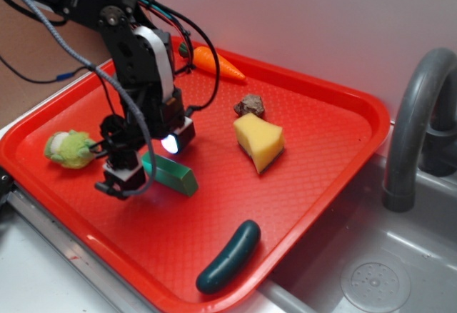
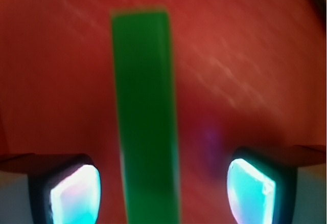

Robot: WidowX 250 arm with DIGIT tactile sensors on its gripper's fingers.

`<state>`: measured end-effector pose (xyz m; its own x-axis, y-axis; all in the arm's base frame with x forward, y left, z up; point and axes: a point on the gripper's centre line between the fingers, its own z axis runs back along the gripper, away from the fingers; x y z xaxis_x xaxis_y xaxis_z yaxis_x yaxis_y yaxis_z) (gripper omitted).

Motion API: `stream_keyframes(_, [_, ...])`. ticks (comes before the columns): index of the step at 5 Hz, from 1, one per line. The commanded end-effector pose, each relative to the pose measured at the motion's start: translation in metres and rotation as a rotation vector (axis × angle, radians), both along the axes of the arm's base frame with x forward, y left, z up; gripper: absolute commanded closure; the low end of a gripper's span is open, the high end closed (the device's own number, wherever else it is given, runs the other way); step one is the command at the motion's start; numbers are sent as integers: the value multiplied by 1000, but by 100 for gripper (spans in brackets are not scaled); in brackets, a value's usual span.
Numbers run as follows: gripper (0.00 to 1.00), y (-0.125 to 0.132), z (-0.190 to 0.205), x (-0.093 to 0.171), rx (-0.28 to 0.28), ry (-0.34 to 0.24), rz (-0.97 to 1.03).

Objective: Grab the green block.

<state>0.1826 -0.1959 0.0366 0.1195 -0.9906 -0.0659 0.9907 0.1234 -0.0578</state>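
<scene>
the green block (image 2: pixel 145 116) lies flat on the red tray (image 1: pixel 314 177), running lengthwise between my gripper (image 2: pixel 163 188) pads, which stand spread on either side of it. i'd lower straight, center slightly toward the block, then pinch its long sides; the yellow wedge (image 1: pixel 259 141) sits well apart.

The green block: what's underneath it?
The green block lies flat on the red tray, between the fingers of the open gripper. Only tray shows around it; anything directly beneath is covered.
</scene>
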Motion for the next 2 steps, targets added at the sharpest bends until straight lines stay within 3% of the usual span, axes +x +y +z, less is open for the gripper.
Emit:
stream_keyframes(1, [100, -22, -2, -17, 5, -68, -45])
stream_keyframes(2, [100, -16, 3, -16, 19, -99, 53])
